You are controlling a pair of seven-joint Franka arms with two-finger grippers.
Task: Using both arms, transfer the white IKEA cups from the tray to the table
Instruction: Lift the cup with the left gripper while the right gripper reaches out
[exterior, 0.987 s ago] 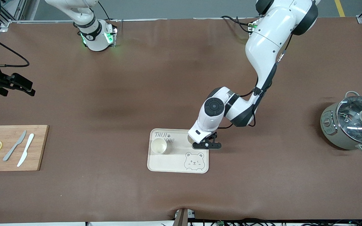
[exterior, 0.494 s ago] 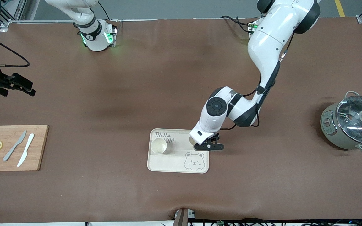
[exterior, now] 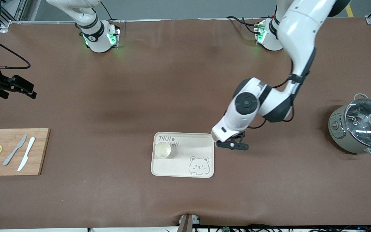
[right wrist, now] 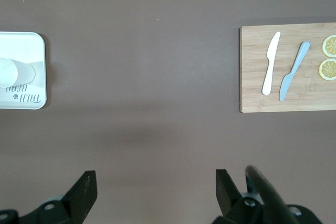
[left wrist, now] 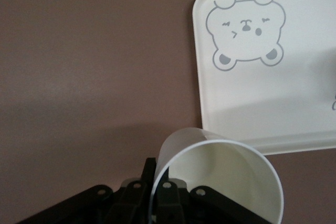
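Note:
One white cup (exterior: 162, 149) stands upright on the cream bear tray (exterior: 185, 161), near its printed lettering; the right wrist view also shows this cup (right wrist: 13, 72) on the tray (right wrist: 32, 45). My left gripper (exterior: 232, 145) hangs over the bare table just off the tray's edge toward the left arm's end. In the left wrist view this left gripper (left wrist: 156, 171) is shut on the wall of the second white cup (left wrist: 220, 182), one finger inside the rim and one outside, with the tray (left wrist: 252, 103) a little way off. My right gripper (right wrist: 155, 192) waits high over the table, open and holding nothing.
A wooden cutting board (exterior: 11, 151) with two knives and two lemon slices lies at the right arm's end. A grey pot with a glass lid (exterior: 359, 129) stands at the left arm's end.
My left gripper has carried its cup from over the tray's corner out past the tray's edge toward the left arm's end. The right arm has not moved.

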